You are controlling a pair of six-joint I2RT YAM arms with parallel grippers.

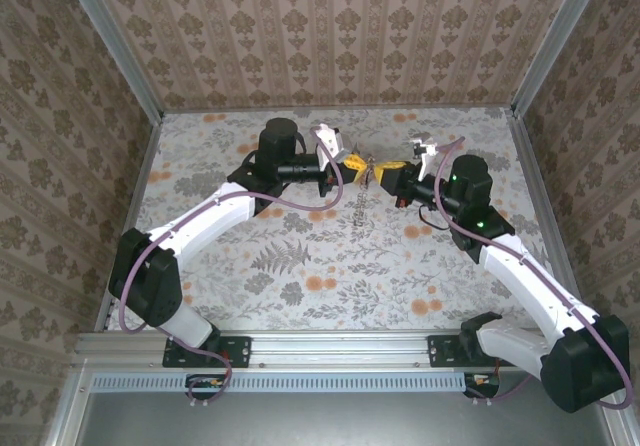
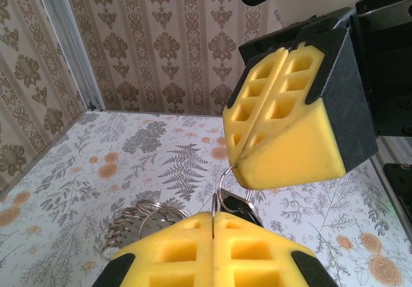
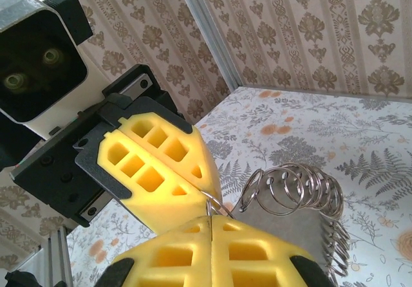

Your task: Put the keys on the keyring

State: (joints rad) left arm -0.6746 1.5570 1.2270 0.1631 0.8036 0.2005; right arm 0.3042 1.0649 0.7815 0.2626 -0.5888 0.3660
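left tool (image 2: 212, 217) shut on thin keyring (image 2: 223, 183), right tool (image 2: 239, 163) pinched on it too, key (image 2: 241, 204) just behind. risk: wire slips from foam, key drops to counter (image 2: 77, 190).

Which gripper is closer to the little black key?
Left, probably. The black key rests right at the left gripper's fingertips; the right gripper pinches the silver ring just above it.

I've got the thin silver keyring (image 2: 222, 183) pinched on edge between my left gripper (image 2: 212, 229) and right gripper (image 2: 239, 161), off the table; the small black-headed key (image 2: 239, 204) sits tight against its lower curve
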